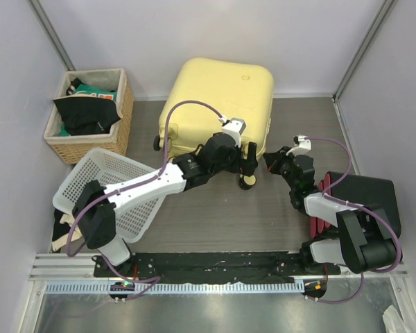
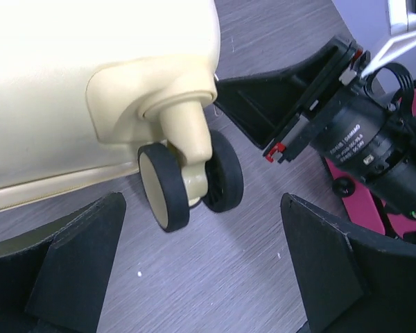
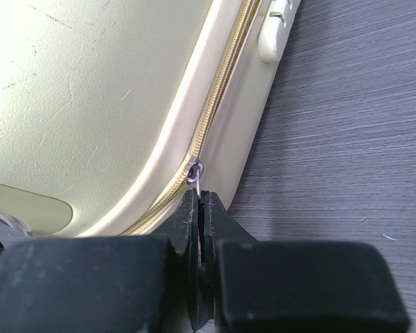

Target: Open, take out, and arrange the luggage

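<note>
Luggage (image 1: 218, 104) sits at back centre of the desk (image 1: 263, 215), against the rear wall, between the wicker basket (image 1: 123, 121) on the left and the black hard case (image 1: 367, 194) on the right. Pale-yellow shell, wheel end toward the arms. The zipper (image 3: 215, 111) looks shut along the stretch visible in the right wrist view.

Left fingers (image 2: 76, 277) are spread wide, holding nothing. They hover just in front of the near right corner of the luggage, with a caster wheel (image 2: 187, 177) showing between them and a bit further out. No contact with the wheel or shell visible. The wheel is a cream hub with twin black tyres, resting on the desk.

Right fingers (image 3: 222, 222) are pinched fully together on the zipper pull (image 3: 196, 173), a small metal tab at the corner curve of the luggage's right side. The tips sit right against the zipper track, well above the desk surface. The left wrist view shows the right fingers (image 2: 263, 104) with tips at the shell just beside the wheel housing.

The wicker basket holds dark and green clothes (image 1: 87, 104). A white plastic basket (image 1: 125, 187) lies tilted at front left, partly under the left arm. The black hard case has a red edge and sits behind the right arm.
</note>
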